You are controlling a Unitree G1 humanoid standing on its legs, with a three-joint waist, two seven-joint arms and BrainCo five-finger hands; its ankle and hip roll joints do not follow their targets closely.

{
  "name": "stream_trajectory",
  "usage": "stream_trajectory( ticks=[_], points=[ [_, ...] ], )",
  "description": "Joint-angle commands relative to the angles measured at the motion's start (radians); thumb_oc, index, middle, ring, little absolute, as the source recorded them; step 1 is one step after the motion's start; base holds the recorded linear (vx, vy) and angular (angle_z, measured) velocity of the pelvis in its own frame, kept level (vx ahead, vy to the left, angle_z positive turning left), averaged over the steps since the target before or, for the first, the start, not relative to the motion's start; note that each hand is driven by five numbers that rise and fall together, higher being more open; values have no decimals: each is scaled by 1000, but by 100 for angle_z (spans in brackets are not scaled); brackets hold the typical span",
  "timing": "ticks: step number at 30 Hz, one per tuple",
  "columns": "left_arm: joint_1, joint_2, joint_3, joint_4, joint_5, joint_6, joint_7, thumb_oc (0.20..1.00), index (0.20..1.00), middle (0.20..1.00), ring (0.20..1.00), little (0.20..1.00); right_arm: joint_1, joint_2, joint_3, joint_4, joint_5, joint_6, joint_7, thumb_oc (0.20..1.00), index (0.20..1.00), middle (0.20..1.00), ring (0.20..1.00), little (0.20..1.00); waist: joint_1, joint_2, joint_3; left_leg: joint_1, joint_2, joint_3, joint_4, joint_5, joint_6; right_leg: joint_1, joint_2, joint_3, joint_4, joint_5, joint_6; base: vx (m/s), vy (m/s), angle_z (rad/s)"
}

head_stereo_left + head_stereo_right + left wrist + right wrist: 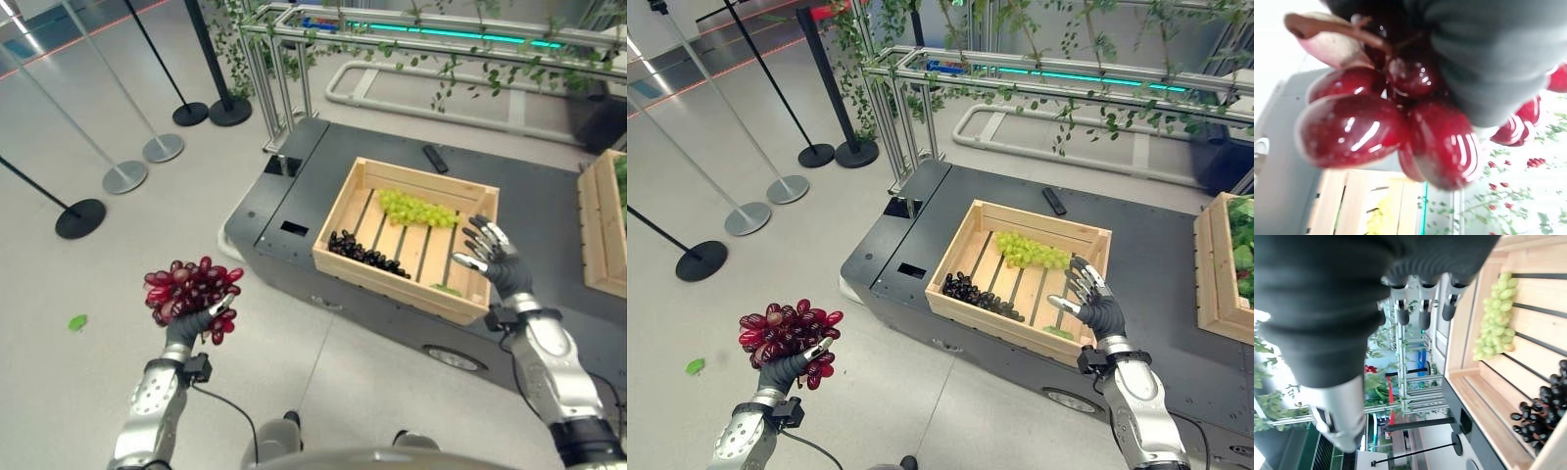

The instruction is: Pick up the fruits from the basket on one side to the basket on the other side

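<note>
Left hand point(192, 326) gripped red grape bunch point(188, 290), raised above floor, well apart from wooden crate point(345, 212) on dark bench point(294, 181). Right hand point(495, 253) hovered w/ fingers spread, holding nothing, over crate's near-right corner. I saw green grapes point(415, 209) & black grapes point(364, 254) lying inside crate.
</note>
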Motion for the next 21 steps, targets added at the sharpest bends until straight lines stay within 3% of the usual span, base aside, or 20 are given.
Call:
stream_trajectory(
  ticks=[1,4,9,12,15,17,21],
  points=[
    [-34,55,32,-75,10,-71,2,200,200,200,200,200,-23,-14,-12,-10,23,-62,-17,1000,1000,1000,1000,1000,-10,-4,-41,83,21,11,37,-136,42,-143,35,24,-79,161,5,-163,214,34],
    [-55,72,26,-73,29,-72,2,200,200,200,200,200,-22,4,-13,0,16,-60,-27,1000,1000,1000,1000,1000,-11,-22,-30,67,-10,15,44,-165,58,-168,-5,31,-96,213,30,-212,243,17],
    [-59,93,24,-83,48,-66,-10,200,200,200,200,200,-10,26,-10,1,-1,-50,-32,1000,1000,1000,1000,1000,-19,-56,-6,34,-79,67,163,-244,90,-194,-82,72,-106,287,74,-137,265,-5],
    [-45,106,34,-89,70,-74,-18,200,200,200,200,200,5,39,2,-4,-25,-44,-20,1000,1000,1000,1000,1000,-27,-67,19,32,-94,122,197,-267,98,-213,-124,84,-172,388,116,-146,236,-23],
    [-48,114,36,-84,86,-68,-17,200,200,200,200,200,18,48,11,-4,-47,-27,-13,1000,1000,1000,1000,1000,-35,-46,27,11,-73,139,186,-236,101,-211,-109,121,-172,341,107,-266,196,-64],
    [-41,117,34,-78,92,-68,-14,200,200,200,200,200,36,56,13,-2,-52,-19,3,1000,1000,1000,1000,1000,-30,-46,5,7,-69,165,115,-186,108,-190,-105,104,-135,301,95,-255,182,-55],
    [-33,110,33,-78,99,-62,-12,200,200,200,200,200,65,58,10,-1,-46,-20,26,1000,1000,1000,1000,1000,-4,-34,-55,9,-55,209,-11,-108,133,-109,-61,98,15,204,72,-209,143,-63]
  ],
)
